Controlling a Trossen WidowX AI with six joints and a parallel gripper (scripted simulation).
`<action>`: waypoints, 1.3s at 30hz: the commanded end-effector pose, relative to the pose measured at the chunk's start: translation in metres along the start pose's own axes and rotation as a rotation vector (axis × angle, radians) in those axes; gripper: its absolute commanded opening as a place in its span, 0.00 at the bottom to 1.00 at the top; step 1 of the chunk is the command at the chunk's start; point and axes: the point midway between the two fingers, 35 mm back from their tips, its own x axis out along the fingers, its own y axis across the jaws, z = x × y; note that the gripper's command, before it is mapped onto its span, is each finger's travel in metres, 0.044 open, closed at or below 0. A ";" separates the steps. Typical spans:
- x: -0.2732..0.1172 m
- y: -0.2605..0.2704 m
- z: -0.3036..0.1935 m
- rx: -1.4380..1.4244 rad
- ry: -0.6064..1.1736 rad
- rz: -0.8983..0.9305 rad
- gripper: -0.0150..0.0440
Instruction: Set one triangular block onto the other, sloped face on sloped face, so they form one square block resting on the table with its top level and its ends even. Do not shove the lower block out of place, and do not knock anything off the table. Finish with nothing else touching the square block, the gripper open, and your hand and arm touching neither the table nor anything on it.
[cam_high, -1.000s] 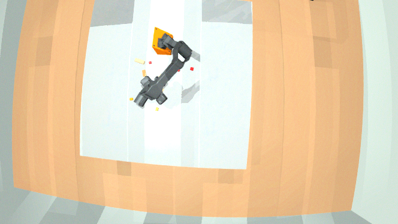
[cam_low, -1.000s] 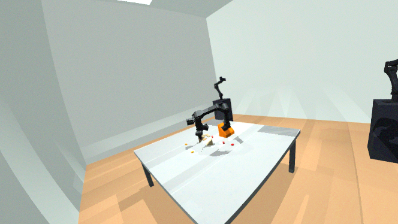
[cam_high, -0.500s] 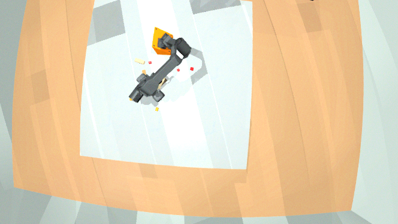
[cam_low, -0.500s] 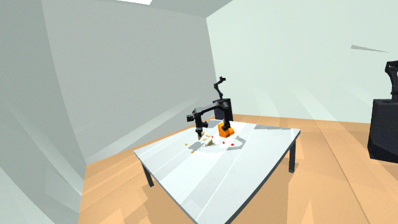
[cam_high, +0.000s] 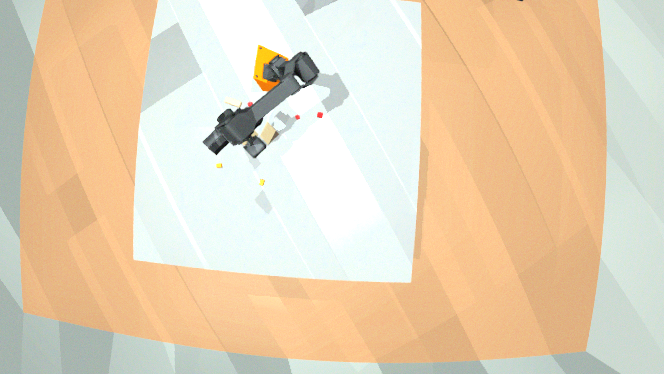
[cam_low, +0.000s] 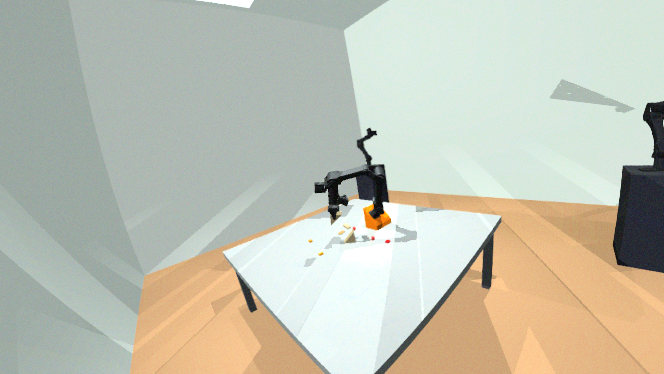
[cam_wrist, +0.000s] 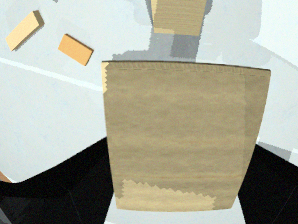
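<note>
My gripper (cam_low: 334, 216) (cam_wrist: 177, 142) is shut on one tan triangular block (cam_low: 337, 218) (cam_wrist: 180, 125). In the wrist view this block fills the space between the two black fingers, a broad tan face toward the camera. In the exterior view it hangs above the table. The other triangular block (cam_high: 268, 133) (cam_low: 349, 236) (cam_wrist: 179, 17) rests on the table, apart from the held one. It shows beyond the held block's top edge in the wrist view, partly cut off by the frame. The arm hides most of the held block in the top view.
An orange mount (cam_high: 264, 64) (cam_low: 371, 219) stands at the arm's base. Small pieces lie around the blocks: a cream one (cam_high: 233, 102) (cam_wrist: 24, 31), an orange one (cam_wrist: 75, 49), a red one (cam_high: 320, 115) (cam_low: 387, 241) and a yellow one (cam_high: 262, 182) (cam_low: 321, 254).
</note>
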 end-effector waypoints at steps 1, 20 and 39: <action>0.004 0.003 0.003 -0.005 -0.005 0.002 0.25; 0.069 -0.003 0.035 0.018 -0.126 -0.064 0.25; 0.092 -0.004 0.051 0.019 -0.122 -0.074 0.25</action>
